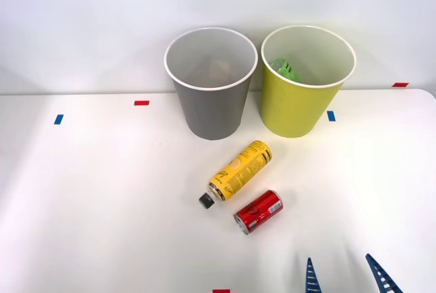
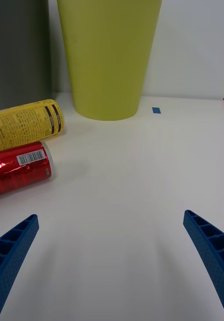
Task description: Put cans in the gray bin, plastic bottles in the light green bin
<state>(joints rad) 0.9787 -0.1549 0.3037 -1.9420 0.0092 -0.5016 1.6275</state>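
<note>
**Can and bottle lie waiting while the pincer hangs open**

The red can (image 1: 259, 212) and the yellow bottle (image 1: 238, 172) lie on their sides in the middle of the white surface (image 1: 102, 197), just beside each other, the can nearer and to the right. Lying flat, both offer their round flanks to a grasp from above. The bottle's black cap points near and left, away from the bins.

At the far side stand the gray bin (image 1: 210, 105) on the left and the light green bin (image 1: 298, 102) on the right, close together, mouths up, so either takes a drop from above. Something green already sits inside the light green bin.

The right pincer (image 1: 346, 276) hovers at the near right, its blue fingers (image 2: 14, 246) spread wide with nothing between them. It sits right of the can, so I judge it needs to shift left before closing on anything. Neither object is sorted yet.
</note>
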